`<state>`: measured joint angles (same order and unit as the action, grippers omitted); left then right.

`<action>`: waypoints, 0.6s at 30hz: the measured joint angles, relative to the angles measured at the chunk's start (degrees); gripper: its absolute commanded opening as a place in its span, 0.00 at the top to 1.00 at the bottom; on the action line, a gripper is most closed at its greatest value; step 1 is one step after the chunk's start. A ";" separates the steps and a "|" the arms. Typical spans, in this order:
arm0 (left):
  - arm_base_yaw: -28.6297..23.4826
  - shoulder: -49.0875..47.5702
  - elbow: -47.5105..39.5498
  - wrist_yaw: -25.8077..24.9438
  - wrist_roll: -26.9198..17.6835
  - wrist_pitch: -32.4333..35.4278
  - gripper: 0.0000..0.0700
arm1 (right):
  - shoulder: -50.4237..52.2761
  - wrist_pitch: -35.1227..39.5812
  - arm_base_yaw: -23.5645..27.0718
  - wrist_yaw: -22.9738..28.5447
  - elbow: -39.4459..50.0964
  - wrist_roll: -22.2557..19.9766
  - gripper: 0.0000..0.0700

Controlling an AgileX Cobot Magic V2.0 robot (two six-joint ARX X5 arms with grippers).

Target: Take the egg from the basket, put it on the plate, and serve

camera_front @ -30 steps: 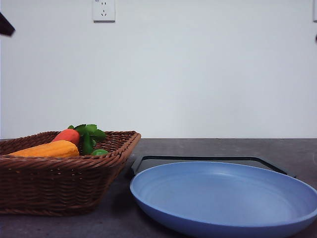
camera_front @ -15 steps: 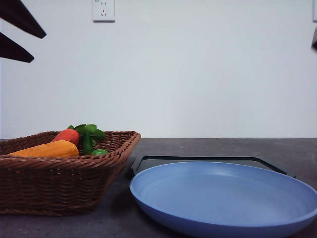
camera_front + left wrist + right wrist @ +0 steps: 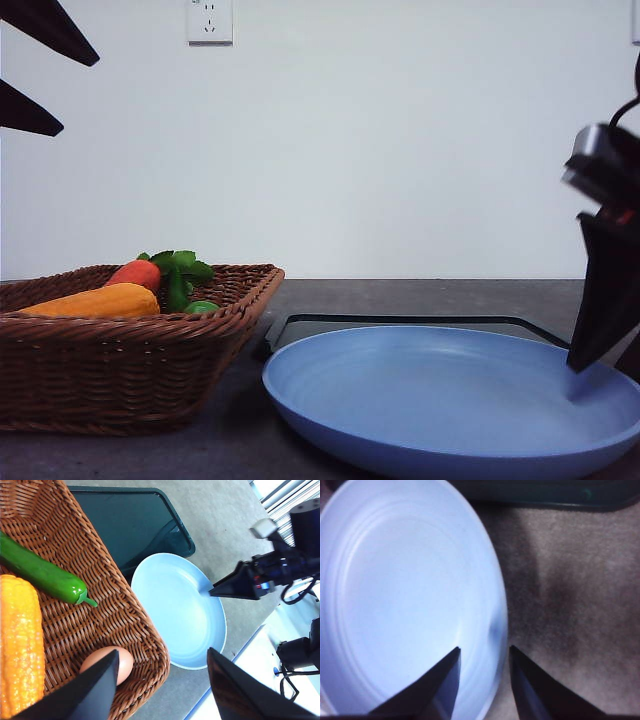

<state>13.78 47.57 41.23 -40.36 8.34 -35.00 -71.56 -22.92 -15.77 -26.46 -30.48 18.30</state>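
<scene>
In the front view, the woven brown wicker basket [image 3: 120, 340] stands on the dark grey worktop [image 3: 420, 296], just to the left of the round light blue plate [image 3: 450, 400], which is bare. The left hand [image 3: 40, 78] hangs high above the basket with its fingers spread wide. The right hand [image 3: 603, 300] is low over the far right part of the plate, one dark finger near the rim.

In the left wrist view, the small pinkish-brown egg [image 3: 111, 661] lies inside the basket, in the corner nearest the plate [image 3: 177, 615], beside a yellow corn cob [image 3: 20, 645] and a long green pepper [image 3: 42, 572]. The left hand [image 3: 165, 690] is open wide and empty above that corner.

In the right wrist view, the right hand [image 3: 482, 687] is open narrowly and empty, with the plate's rim [image 3: 501, 625] between its fingers.

I judge that the step is the reach for the plate's rim; it is not yet grasped. The next move needs the right hand to close gently on the rim.
</scene>
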 measured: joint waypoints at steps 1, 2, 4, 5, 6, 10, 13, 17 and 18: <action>0.00 0.00 0.00 0.00 0.00 0.00 0.48 | -0.60 0.17 0.00 0.01 0.00 0.11 0.79; 0.00 0.00 0.00 0.00 0.00 0.00 0.48 | -1.08 0.31 0.00 0.01 0.00 0.17 0.83; 0.00 0.00 0.00 0.00 0.00 -0.02 0.48 | -1.56 0.45 0.00 0.02 0.00 0.20 0.91; 0.00 0.00 0.00 0.00 -0.02 -0.10 0.48 | -1.61 0.48 0.00 0.01 0.00 0.20 0.95; 0.00 0.00 0.00 0.00 -0.07 -0.24 0.48 | -1.61 0.51 0.00 0.00 0.00 0.20 0.99; 0.00 0.00 0.00 0.00 -1.46 -1.85 0.42 | -1.56 0.54 0.00 -0.10 0.00 0.52 1.00; 0.04 0.00 0.00 0.07 -2.35 -2.27 0.39 | -0.83 -0.12 0.01 -0.33 0.00 0.83 1.00; 1.89 0.49 0.09 3.16 -3.63 -2.17 0.39 | 3.50 -3.61 0.08 -0.24 0.00 1.02 1.00; 2.64 0.85 0.22 4.61 -4.13 -2.29 0.39 | 4.90 -4.82 0.11 -0.17 0.00 1.01 1.00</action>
<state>16.43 48.42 41.45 -35.75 4.21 -37.30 -66.65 -27.75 -15.66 -26.63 -30.48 19.31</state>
